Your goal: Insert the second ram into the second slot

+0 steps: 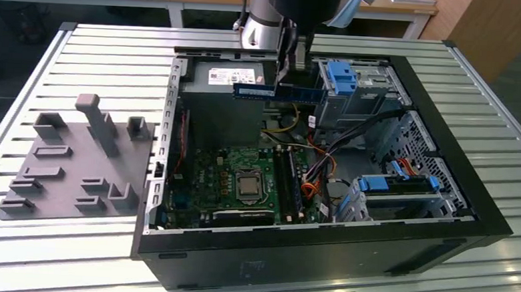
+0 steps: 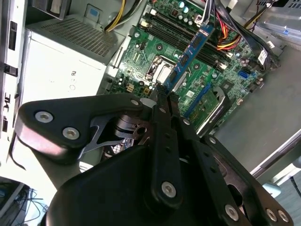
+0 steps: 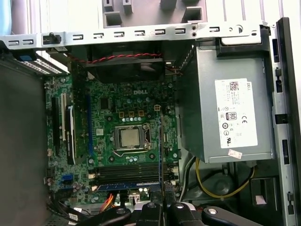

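Note:
The second ram (image 1: 265,91) is a thin blue board held level in the air over the back part of the open computer case (image 1: 471,217), beside the grey power supply (image 1: 224,77). My gripper (image 1: 290,86) is shut on the middle of it. In the second wrist view the ram (image 2: 193,49) sticks out from the black fingers (image 2: 164,108) over the green motherboard (image 2: 155,52). The first wrist view sees it edge-on as a narrow blue line (image 3: 161,155) crossing above the long dark memory slots (image 3: 127,172). The stick is apart from the slots (image 1: 287,177).
The CPU socket (image 3: 130,139) lies beside the slots. Coloured cables (image 1: 318,162) and blue-tabbed drive cages (image 1: 340,80) crowd the case on the exterior view's right. A grey fixture (image 1: 72,169) with upright holders sits on the slatted table (image 1: 87,50) at the exterior view's left.

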Tool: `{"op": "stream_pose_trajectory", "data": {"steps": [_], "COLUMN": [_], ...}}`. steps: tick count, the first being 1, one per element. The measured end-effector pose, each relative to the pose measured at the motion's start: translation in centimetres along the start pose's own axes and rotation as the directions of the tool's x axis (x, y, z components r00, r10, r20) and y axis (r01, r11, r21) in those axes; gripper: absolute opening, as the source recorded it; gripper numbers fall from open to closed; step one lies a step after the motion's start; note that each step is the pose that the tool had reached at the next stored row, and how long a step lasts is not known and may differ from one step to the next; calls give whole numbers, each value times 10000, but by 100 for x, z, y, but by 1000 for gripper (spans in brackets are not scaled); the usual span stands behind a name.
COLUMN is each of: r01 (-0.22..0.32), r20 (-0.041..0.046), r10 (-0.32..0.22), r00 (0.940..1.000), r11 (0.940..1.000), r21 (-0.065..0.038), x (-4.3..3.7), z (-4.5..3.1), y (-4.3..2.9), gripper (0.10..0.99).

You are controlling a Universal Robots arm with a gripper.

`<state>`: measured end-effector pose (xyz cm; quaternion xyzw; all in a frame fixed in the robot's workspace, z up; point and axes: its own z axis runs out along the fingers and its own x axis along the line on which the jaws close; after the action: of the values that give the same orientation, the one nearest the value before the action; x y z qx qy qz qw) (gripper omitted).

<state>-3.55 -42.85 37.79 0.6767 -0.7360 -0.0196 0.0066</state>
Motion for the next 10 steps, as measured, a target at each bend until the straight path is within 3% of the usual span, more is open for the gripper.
{"op": "stream_pose_trajectory", "data": {"steps": [10], "r01": [-455], "r20": [17], "r10": [455], "r00": [9990], "r11": [9990], "r21": [7], "x": [0], "z": [1], "y": [0], "gripper": [137]}}
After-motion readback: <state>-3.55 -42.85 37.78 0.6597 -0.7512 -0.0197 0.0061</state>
